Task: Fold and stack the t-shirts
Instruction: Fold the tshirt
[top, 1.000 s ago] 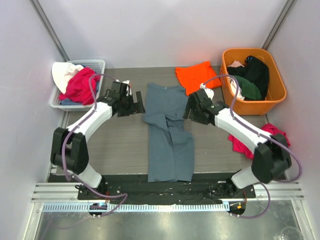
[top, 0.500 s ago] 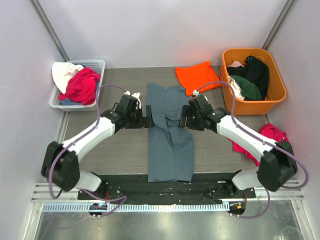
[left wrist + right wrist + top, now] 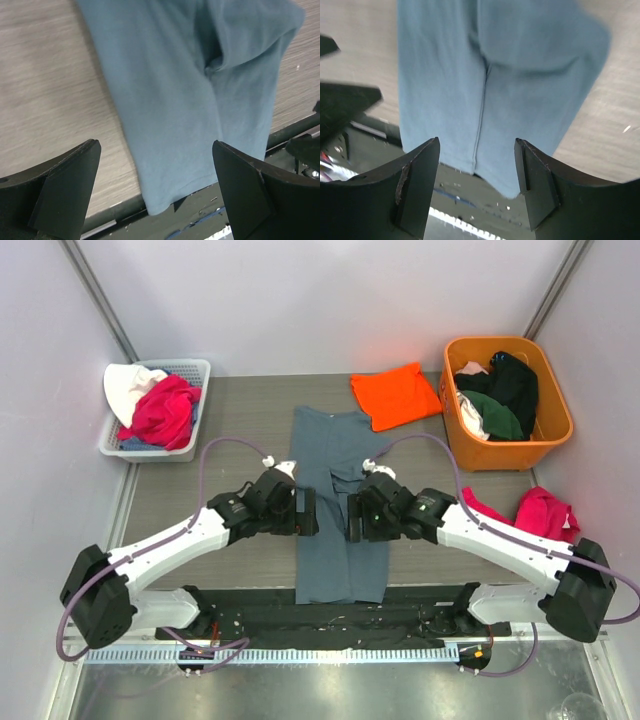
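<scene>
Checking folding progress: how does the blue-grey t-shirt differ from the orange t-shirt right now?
The blue-grey t-shirt is a long strip with its sides folded in; the orange t-shirt is a compact, squarish fold. The blue-grey one covers far more table than the orange one. The blue-grey one runs down the middle to the near edge; the orange one sits at the far side beside the orange tub. Both lie flat on the table, apart, not stacked.

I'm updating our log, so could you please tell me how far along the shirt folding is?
Done: orange shirt lies folded at the back; grey shirt is folded into a long strip. In hand: both jaws hover open over it, empty. Left: cross-folds and stacking.
</scene>
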`<state>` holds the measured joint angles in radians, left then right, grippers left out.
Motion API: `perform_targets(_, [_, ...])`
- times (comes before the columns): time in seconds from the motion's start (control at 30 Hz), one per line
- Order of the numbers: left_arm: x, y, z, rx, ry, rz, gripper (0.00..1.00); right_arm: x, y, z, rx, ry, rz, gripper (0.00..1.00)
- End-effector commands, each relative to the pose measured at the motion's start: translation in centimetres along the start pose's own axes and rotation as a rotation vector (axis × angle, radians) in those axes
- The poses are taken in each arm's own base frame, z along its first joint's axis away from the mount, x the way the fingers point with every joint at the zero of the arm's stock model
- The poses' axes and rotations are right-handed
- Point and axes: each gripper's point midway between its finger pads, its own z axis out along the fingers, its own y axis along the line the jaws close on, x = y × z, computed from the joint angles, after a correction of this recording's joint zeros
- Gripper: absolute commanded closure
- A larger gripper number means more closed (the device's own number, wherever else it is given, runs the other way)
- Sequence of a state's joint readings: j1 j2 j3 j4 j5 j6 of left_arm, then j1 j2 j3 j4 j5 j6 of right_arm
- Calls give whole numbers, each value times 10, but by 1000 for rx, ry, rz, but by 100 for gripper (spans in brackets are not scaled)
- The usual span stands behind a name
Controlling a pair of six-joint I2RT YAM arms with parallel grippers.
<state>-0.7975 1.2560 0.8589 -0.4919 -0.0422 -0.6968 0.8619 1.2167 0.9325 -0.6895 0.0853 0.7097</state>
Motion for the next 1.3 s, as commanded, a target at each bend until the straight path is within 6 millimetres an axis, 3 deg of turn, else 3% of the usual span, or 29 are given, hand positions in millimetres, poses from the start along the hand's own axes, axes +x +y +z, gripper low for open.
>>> perform_targets(0.0, [-8,10,-17,-30,-84,-70,0,21,9,6,33,23,-5,31])
perform_targets(0.17, [-4,16,-24,-51,-76,-64,0,45,5,31,113,66,-30,31])
perform_targets(0.4, [-3,22,-33,-63,-104,-84,1,56,1,56,173,77,-25,31])
perform_targets(0.8, [11,30,-36,-61,-84,-96,0,56,10,51,149,62,-19,31])
perform_targets(0.93, [11,33,-40,-72,-95,-103,0,20,25,41,140,-61,-28,31])
perform_targets(0.97, [10,33,-40,-71,-99,-104,0,-4,32,37,151,-121,-28,31])
perform_targets(1.03, [8,33,-44,-74,-109,-108,0,-30,36,36,173,-163,-63,30])
perform_targets(1.07, [7,33,-46,-73,-115,-109,0,-51,46,39,182,-196,-67,30])
perform_targets(1.13, [8,35,-50,-73,-121,-112,0,-82,36,46,223,-220,-70,29])
perform_targets(1.17, [7,36,-51,-79,-128,-118,0,-103,44,47,207,-242,-58,29])
perform_targets(1.23, [9,39,-54,-87,-128,-123,0,-126,29,70,255,-239,-63,29])
perform_targets(1.27, [8,41,-57,-87,-142,-129,0,-147,36,71,236,-282,-52,29])
